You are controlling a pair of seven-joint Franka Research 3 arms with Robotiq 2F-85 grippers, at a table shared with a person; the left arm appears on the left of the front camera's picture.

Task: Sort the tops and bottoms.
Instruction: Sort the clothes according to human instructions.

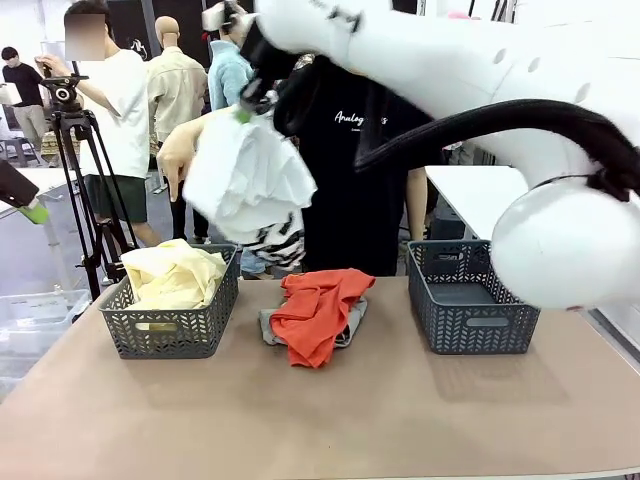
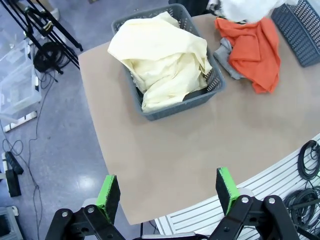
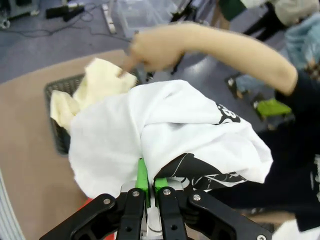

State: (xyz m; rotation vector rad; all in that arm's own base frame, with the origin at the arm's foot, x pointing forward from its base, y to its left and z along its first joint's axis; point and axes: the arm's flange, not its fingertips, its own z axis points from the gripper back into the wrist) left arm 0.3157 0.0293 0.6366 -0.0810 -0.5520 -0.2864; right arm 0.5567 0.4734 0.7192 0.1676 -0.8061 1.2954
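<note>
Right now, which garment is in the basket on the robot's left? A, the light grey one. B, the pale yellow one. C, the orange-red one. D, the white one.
B: the pale yellow garment sits in the left basket, while the orange-red garment lies on the table between the baskets and the white garment hangs in the air.

Robotics lab — camera tripod (image 1: 66,120), coiled floor cables (image 2: 49,54), white worktable (image 1: 470,200) behind

The tan table (image 1: 400,420) holds 2 baskets (image 1: 165,335), an orange-red garment (image 1: 318,310) over a grey garment (image 1: 268,328) between them.
</note>
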